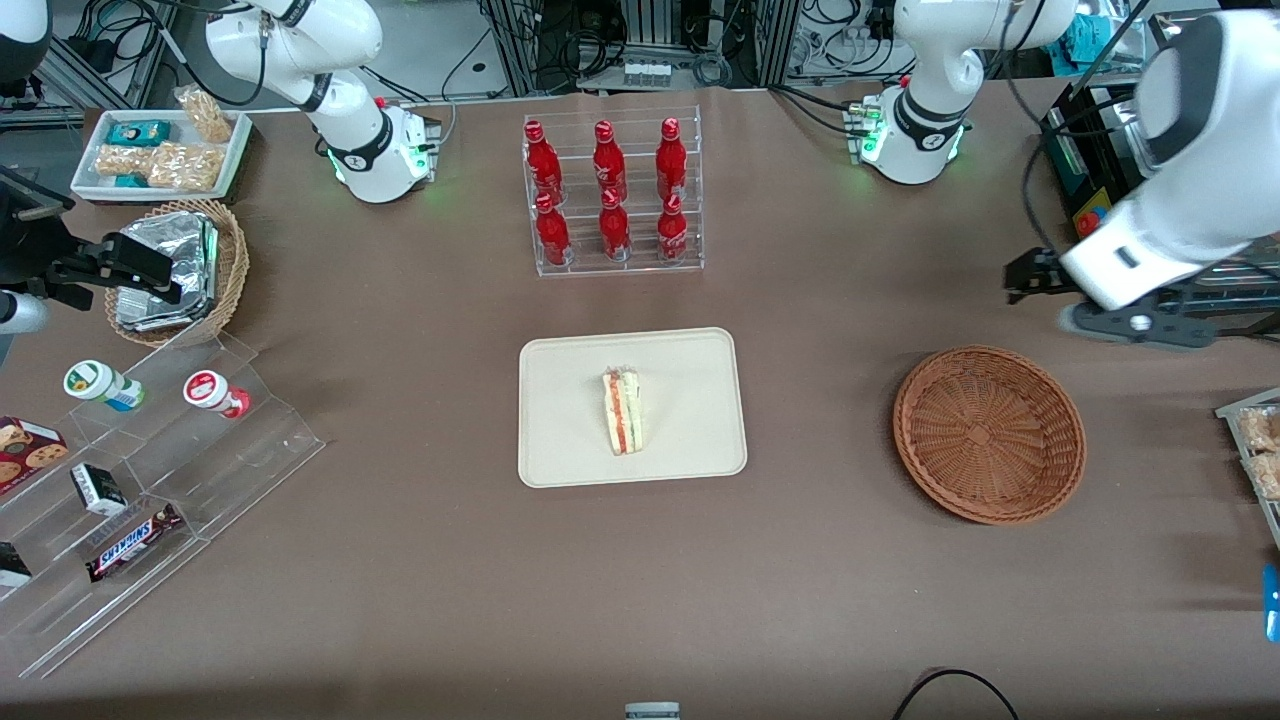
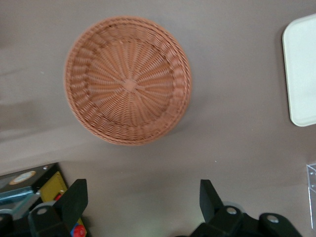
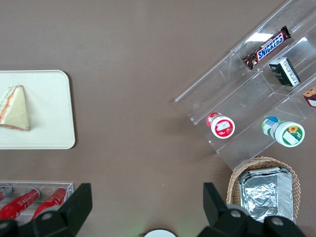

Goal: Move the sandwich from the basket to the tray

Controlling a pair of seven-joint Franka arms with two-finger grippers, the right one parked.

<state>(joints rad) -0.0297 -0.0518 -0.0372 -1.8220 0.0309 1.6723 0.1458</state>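
The sandwich (image 1: 622, 411), a pale wedge with red and green filling, lies in the middle of the cream tray (image 1: 560, 440) at the table's centre. The right wrist view also catches the sandwich (image 3: 15, 108) on the tray (image 3: 54, 123). The round reddish-brown basket (image 1: 988, 435) sits toward the working arm's end with nothing in it. My gripper (image 1: 1030, 275) hangs high above the table, farther from the front camera than the basket. In the left wrist view the gripper (image 2: 143, 190) is open with nothing between its fingers, and the basket (image 2: 127, 79) and a corner of the tray (image 2: 301, 74) lie below.
A clear rack of red bottles (image 1: 612, 190) stands farther back than the tray. Toward the parked arm's end are a tan basket of foil packets (image 1: 175, 270), a stepped acrylic shelf of snacks (image 1: 150, 480) and a white snack tray (image 1: 160, 150). Another snack tray (image 1: 1255, 450) sits beside the basket.
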